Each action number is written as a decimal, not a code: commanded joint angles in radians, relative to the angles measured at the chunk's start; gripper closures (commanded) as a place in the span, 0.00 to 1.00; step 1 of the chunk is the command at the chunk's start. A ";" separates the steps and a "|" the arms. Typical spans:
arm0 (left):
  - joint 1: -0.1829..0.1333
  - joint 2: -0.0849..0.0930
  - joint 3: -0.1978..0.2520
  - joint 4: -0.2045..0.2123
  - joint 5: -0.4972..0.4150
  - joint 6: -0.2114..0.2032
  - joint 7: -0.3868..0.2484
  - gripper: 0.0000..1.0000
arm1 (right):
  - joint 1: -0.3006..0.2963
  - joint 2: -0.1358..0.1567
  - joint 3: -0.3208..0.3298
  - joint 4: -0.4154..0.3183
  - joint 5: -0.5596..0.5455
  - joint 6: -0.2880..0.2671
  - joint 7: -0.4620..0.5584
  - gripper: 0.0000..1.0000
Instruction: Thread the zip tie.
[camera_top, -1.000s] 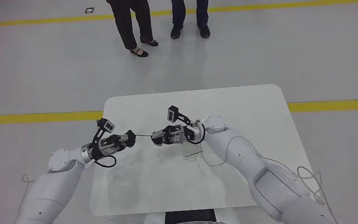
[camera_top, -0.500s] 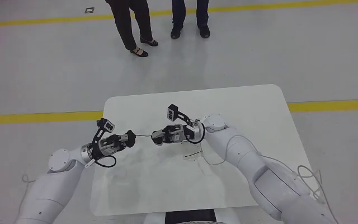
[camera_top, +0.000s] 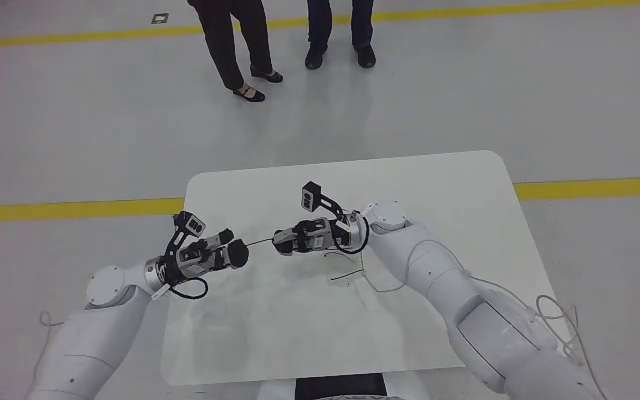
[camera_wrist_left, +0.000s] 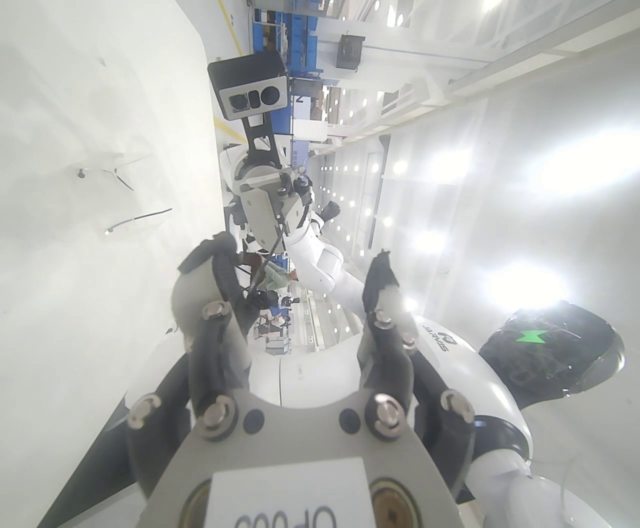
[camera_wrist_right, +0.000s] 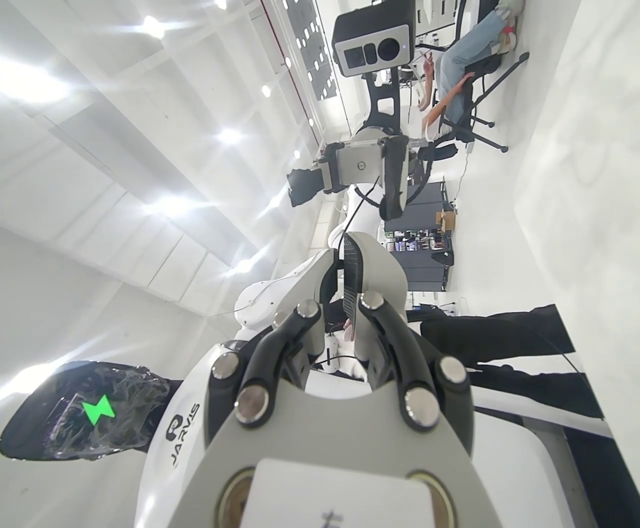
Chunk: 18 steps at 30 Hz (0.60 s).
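Black zip tie (camera_top: 260, 241) clamped in the right gripper (camera_top: 282, 242) above the left part of the table (camera_top: 450, 200), free end pointing left at the left gripper (camera_top: 232, 247), spread wide and holding nothing. No sign of a closed loop. Judged not yet threaded, with feeding the tip through the head and pulling snug left to do.
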 joint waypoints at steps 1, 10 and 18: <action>0.000 0.000 0.000 0.000 0.000 0.000 0.000 0.00 | 0.000 0.000 0.000 0.000 0.000 0.000 0.000 1.00; -0.012 -0.002 0.010 -0.012 0.036 0.001 -0.046 0.00 | -0.039 0.011 0.013 -0.069 -0.016 0.012 -0.022 1.00; -0.053 -0.007 0.033 0.016 0.029 0.000 -0.132 0.00 | -0.063 0.016 0.019 -0.113 -0.052 0.002 -0.032 1.00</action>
